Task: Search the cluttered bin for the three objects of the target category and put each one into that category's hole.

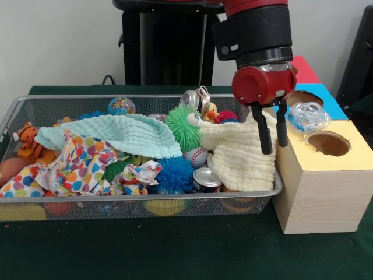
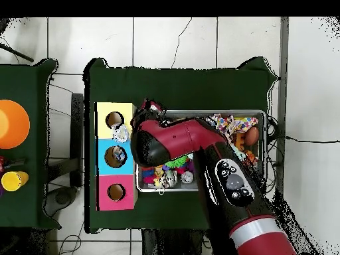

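Under cloths, bin contents mostly hidden.

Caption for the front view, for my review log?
Open gripper hangs over the wire bin's right end, beside the yellow box.

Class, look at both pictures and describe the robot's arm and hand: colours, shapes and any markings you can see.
The arm is glossy red with black sections. In the front view a black cylindrical wrist segment sits above a rounded red housing. The hand has two slim black fingers. From overhead, a black oval panel with small round buttons shows on the arm, and a silver band rings it near the base.
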